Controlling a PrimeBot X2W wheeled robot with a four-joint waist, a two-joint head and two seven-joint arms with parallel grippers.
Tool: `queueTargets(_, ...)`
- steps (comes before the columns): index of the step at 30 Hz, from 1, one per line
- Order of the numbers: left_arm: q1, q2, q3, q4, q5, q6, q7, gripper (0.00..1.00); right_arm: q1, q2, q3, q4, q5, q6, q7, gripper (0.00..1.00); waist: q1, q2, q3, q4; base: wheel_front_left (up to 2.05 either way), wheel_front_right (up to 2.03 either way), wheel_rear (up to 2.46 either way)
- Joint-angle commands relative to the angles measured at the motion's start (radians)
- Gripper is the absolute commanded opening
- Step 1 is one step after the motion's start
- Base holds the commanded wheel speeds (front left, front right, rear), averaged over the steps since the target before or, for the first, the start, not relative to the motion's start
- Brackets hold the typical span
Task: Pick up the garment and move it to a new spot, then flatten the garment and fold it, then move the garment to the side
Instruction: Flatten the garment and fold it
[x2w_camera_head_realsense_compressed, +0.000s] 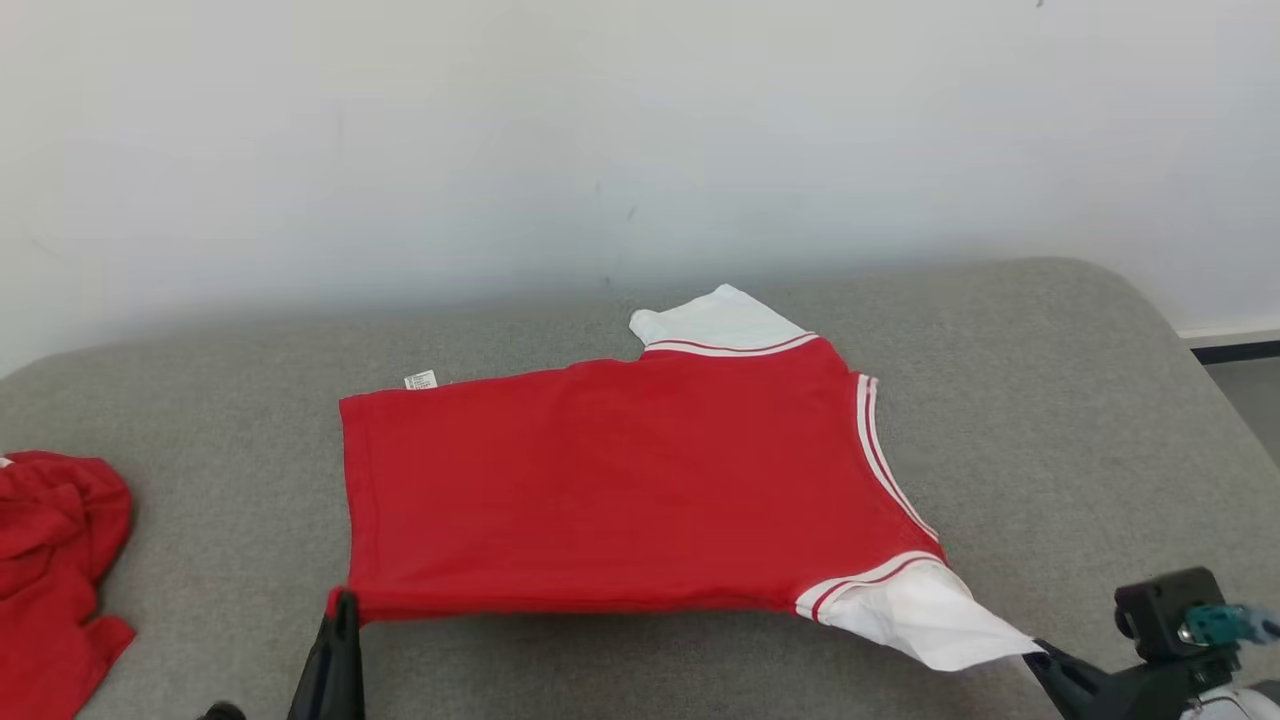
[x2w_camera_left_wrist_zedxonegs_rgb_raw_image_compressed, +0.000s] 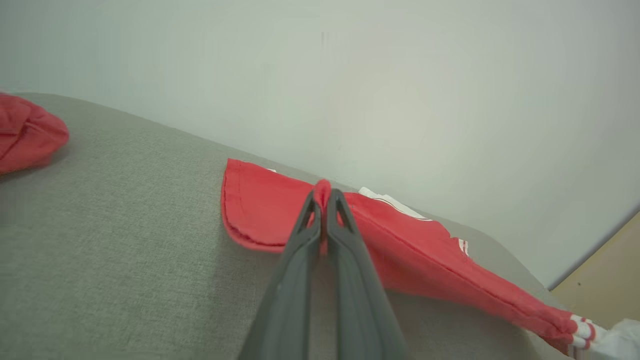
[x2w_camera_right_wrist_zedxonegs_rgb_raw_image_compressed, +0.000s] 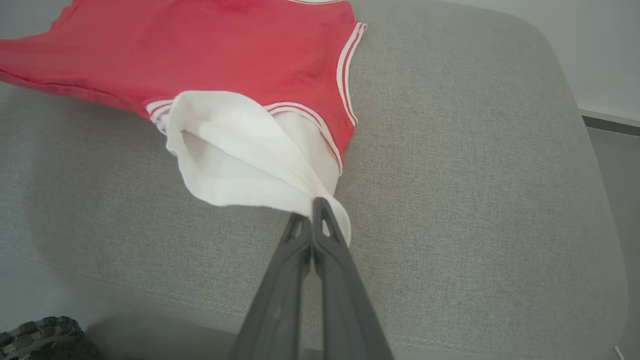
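A: Left gripper (x2w_camera_left_wrist_zedxonegs_rgb_raw_image_compressed: 324, 199)?
B: I am seeing it pinching shut on the red hem corner of the garment (x2w_camera_head_realsense_compressed: 620, 480).
A: Right gripper (x2w_camera_right_wrist_zedxonegs_rgb_raw_image_compressed: 311, 216)?
B: It is clamping the white sleeve (x2w_camera_right_wrist_zedxonegs_rgb_raw_image_compressed: 235, 165); the garment is lying mid-cushion (x2w_camera_head_realsense_compressed: 1050, 420), toward the back edge.

Garment (x2w_camera_head_realsense_compressed: 620, 480) on cushion (x2w_camera_head_realsense_compressed: 1060, 420), perhaps; second garment (x2w_camera_head_realsense_compressed: 50, 560) left.

The left gripper (x2w_camera_left_wrist_zedxonegs_rgb_raw_image_compressed: 324, 200) is pinched tight on the shirt's (x2w_camera_head_realsense_compressed: 620, 480) near hem corner (red cloth bulges between the tips). The right gripper (x2w_camera_right_wrist_zedxonegs_rgb_raw_image_compressed: 312, 212) clamps the shirt's near white sleeve tip, fingers pressed together.
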Motion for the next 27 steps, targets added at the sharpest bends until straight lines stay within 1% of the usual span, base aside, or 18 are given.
queueTargets(1,0.015,0.000,0.007,-0.004,0.005,-0.001,-0.005,0.00,0.002,-0.003,-0.006,-0.010,0.007,-0.002,0.003,0.00,0.0004,0.0002,0.001,0.004,0.00,0.00,0.00)
queueTargets(5,0.019,0.002,0.008,-0.014,0.015,-0.001,-0.005,0.00,0.007,-0.018,-0.005,-0.043,0.002,-0.002,0.003,0.00,0.0004,0.0002,0.007,0.013,0.00,0.00,0.00)
queueTargets(7,-0.008,0.003,-0.004,-0.018,0.027,-0.001,-0.005,0.00,-0.030,-0.028,0.007,-0.031,-0.004,-0.002,-0.021,0.00,0.0004,0.0002,0.014,0.016,0.00,0.00,0.00)
queueTargets(9,-0.042,0.002,-0.021,-0.010,0.038,-0.001,-0.005,0.00,-0.077,-0.055,0.029,-0.002,-0.024,-0.002,-0.056,0.00,0.0004,0.0002,0.022,0.021,0.00,0.00,0.00)
queueTargets(14,-0.150,-0.004,-0.037,0.050,0.065,-0.001,-0.005,0.00,-0.241,-0.126,0.117,0.135,-0.064,-0.002,-0.181,0.00,0.0004,0.0002,0.052,0.032,0.00,0.00,0.00)
queueTargets(18,-0.251,-0.009,-0.040,0.117,0.116,-0.001,-0.005,0.00,-0.385,-0.175,0.206,0.268,-0.086,-0.002,-0.268,0.00,0.0004,0.0002,0.094,0.040,0.00,0.00,0.00)
queueTargets(23,-0.372,-0.009,-0.028,0.238,0.175,0.001,-0.005,0.00,-0.564,-0.196,0.329,0.427,-0.086,-0.002,-0.360,0.00,0.0004,0.0002,0.152,0.046,0.00,0.00,0.00)
queueTargets(27,-0.448,-0.005,-0.046,0.364,0.213,0.002,-0.005,0.00,-0.691,-0.198,0.432,0.542,-0.085,-0.002,-0.433,0.00,0.0004,0.0002,0.188,0.052,0.00,0.00,0.00)
